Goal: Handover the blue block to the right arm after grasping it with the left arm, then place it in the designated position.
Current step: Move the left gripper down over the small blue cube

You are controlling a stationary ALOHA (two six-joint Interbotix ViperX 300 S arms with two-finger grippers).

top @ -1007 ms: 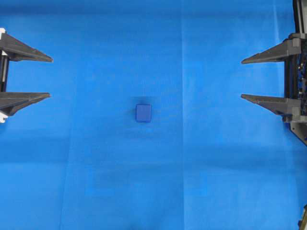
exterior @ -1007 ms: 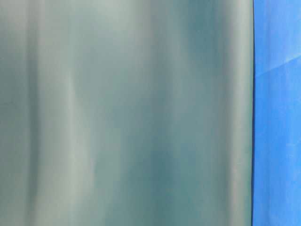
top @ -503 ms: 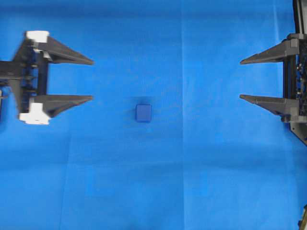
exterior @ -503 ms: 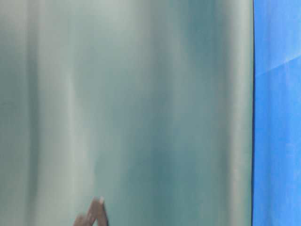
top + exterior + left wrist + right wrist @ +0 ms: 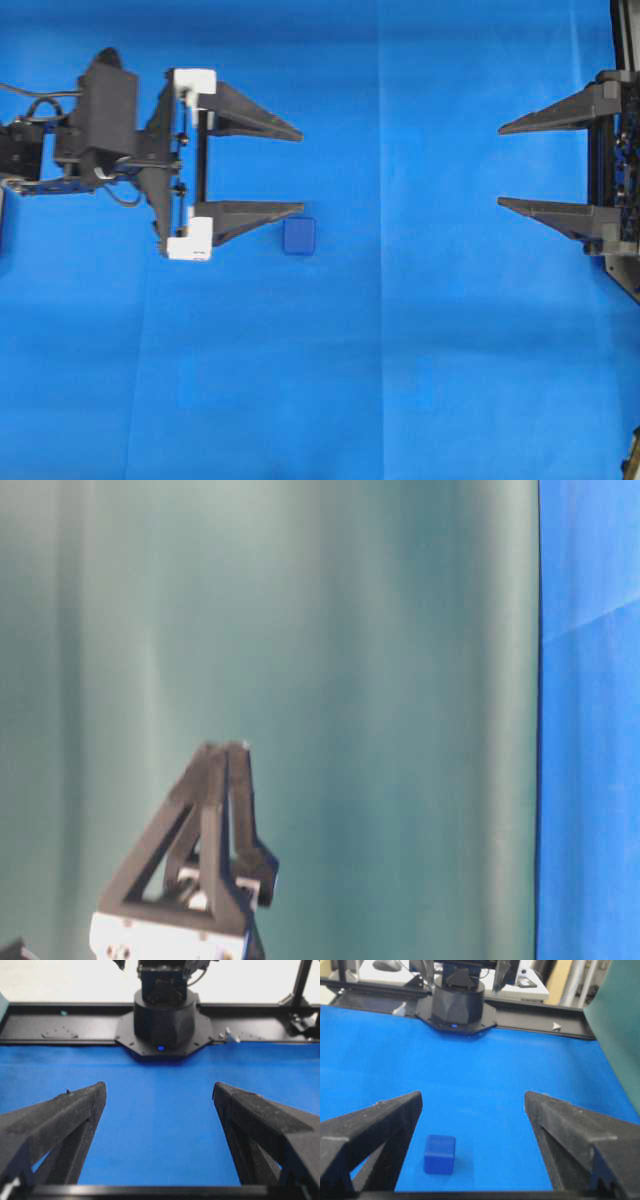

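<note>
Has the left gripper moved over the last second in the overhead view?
Yes. The left gripper has advanced rightward from the left edge toward the blue block, which has not shifted; its open fingers now reach beside the block.

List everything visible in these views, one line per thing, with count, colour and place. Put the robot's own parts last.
blue block: one, dark blue, on the cloth near the middle of the overhead view, just past the tip of the left gripper's lower finger, not between the fingers.
blue cloth: one, bright blue, covering the table.
green backdrop: one, dull teal green, filling most of the table-level view.
black frame: one, black, along the far edge of the cloth in the left wrist view.
left gripper: one, black fingers with white brackets, left of the block, open, holding nothing.
right gripper: one, black, at the right edge of the overhead view, open, holding nothing.
arm base: one, black, at the far edge of the cloth in the left wrist view.
</note>
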